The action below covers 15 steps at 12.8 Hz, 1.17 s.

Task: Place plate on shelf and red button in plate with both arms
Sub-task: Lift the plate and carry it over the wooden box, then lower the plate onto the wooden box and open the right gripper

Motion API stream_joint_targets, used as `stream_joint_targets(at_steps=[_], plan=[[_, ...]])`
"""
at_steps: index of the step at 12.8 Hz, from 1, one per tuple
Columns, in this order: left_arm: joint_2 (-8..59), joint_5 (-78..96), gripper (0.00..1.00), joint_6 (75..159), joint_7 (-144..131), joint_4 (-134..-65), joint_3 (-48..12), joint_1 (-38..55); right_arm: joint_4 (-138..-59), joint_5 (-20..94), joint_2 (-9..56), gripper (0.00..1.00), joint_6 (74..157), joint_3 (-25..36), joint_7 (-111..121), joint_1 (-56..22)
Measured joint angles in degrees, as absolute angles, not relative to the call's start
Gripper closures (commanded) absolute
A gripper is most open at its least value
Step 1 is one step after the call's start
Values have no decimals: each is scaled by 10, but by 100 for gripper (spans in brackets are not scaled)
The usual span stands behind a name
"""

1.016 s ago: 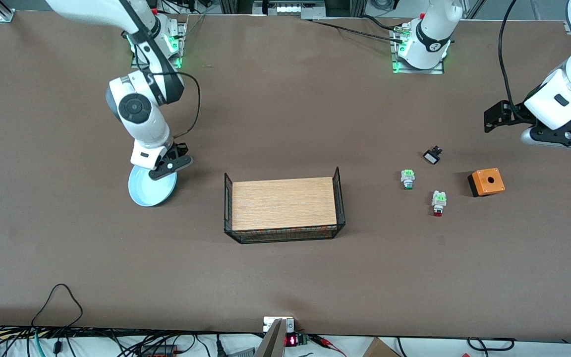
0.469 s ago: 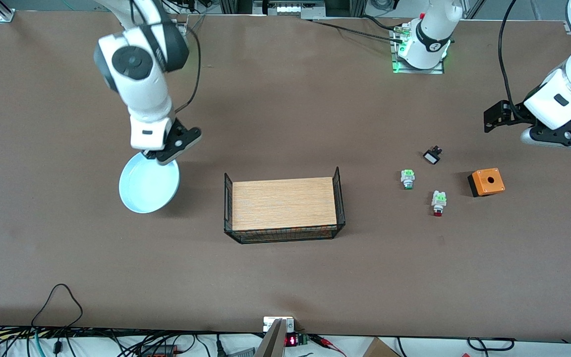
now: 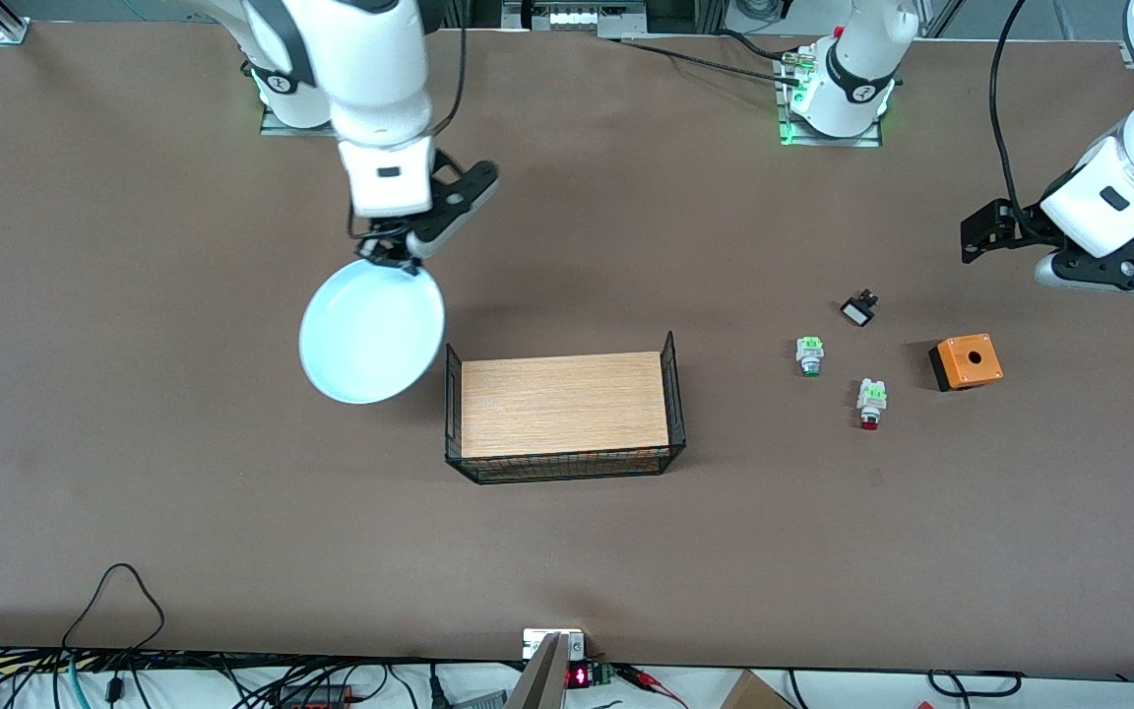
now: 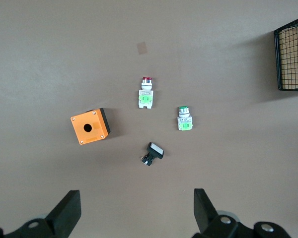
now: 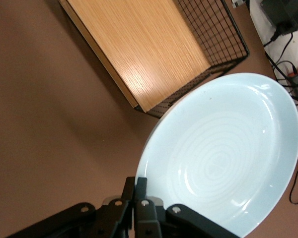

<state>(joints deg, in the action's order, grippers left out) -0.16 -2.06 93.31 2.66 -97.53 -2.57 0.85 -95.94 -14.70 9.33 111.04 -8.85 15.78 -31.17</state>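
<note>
My right gripper [image 3: 388,258] is shut on the rim of the pale light-blue plate [image 3: 371,331] and holds it in the air over the table, beside the wire basket's end toward the right arm. In the right wrist view the plate [image 5: 228,153] fills the lower right of the frame with the gripper [image 5: 140,184] pinching its edge. The red button [image 3: 870,403] lies on the table toward the left arm's end; it also shows in the left wrist view [image 4: 146,93]. My left gripper [image 3: 985,234] is open and empty, held above the table over that end; its fingers [image 4: 69,210] stand wide apart.
A wire basket [image 3: 675,394] with a wooden floor stands mid-table. Near the red button lie a green-tipped switch [image 3: 809,354], a small black-and-white switch [image 3: 858,309] and an orange box with a hole [image 3: 966,361]. Cables run along the table's near edge.
My right arm has lifted the plate off the table and carried it toward the basket. The left arm has not moved.
</note>
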Motion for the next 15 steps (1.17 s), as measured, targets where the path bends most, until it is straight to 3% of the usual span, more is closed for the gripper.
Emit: stream_joint_targets(at_steps=[9, 15], plan=[[2, -21, 0, 931, 27, -975, -22, 4, -773, -184, 279, 100, 1073, -88, 197, -414], [4, -21, 0, 931, 27, -975, -22, 3, -743, -254, 359, 100, 1103, -88, 200, -459]])
